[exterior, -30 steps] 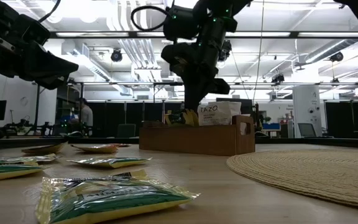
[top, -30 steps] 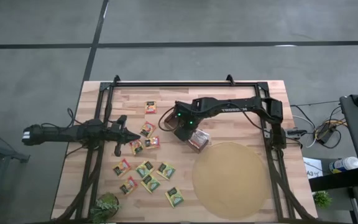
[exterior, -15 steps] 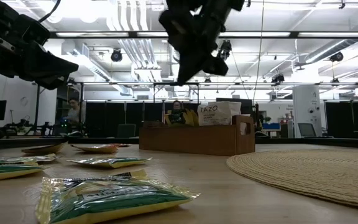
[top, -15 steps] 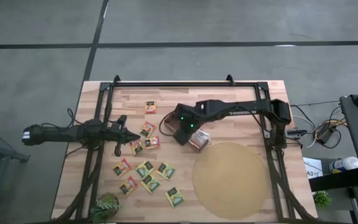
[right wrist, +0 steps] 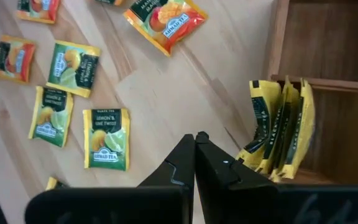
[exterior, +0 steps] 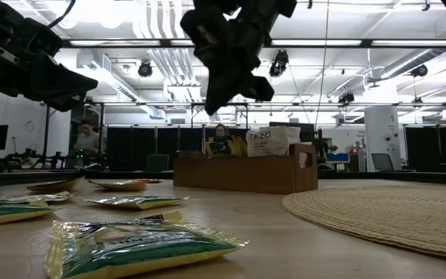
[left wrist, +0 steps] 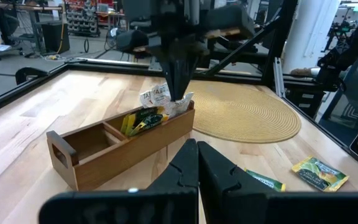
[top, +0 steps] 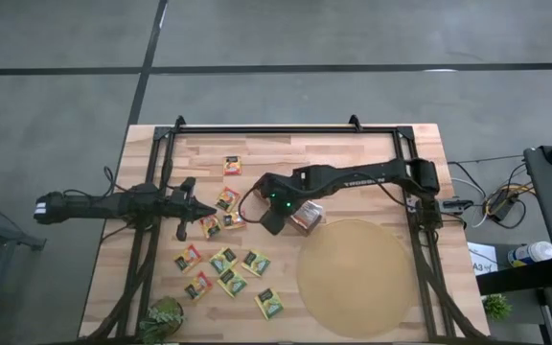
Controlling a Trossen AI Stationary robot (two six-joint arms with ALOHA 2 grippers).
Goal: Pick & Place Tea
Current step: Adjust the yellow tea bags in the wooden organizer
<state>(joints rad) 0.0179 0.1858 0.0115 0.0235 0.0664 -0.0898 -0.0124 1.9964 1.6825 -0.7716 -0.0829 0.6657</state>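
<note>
Low view, operator: your nearest sachet (exterior: 142, 244) lies flat on the table (exterior: 231, 232), others scattered behind it. Beyond them stands the box (exterior: 246, 172) — sachets upright in one compartment (right wrist: 281, 134). Your right gripper (right wrist: 194, 142) hangs above the box's edge, fingers pressed together, holding nothing. Your left gripper (left wrist: 196, 149) waits at the table's left side — fingers likewise closed, empty.

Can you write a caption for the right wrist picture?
Shut right pincer above wooden table, beside green-yellow tea sachets and brown wooden box.
</note>
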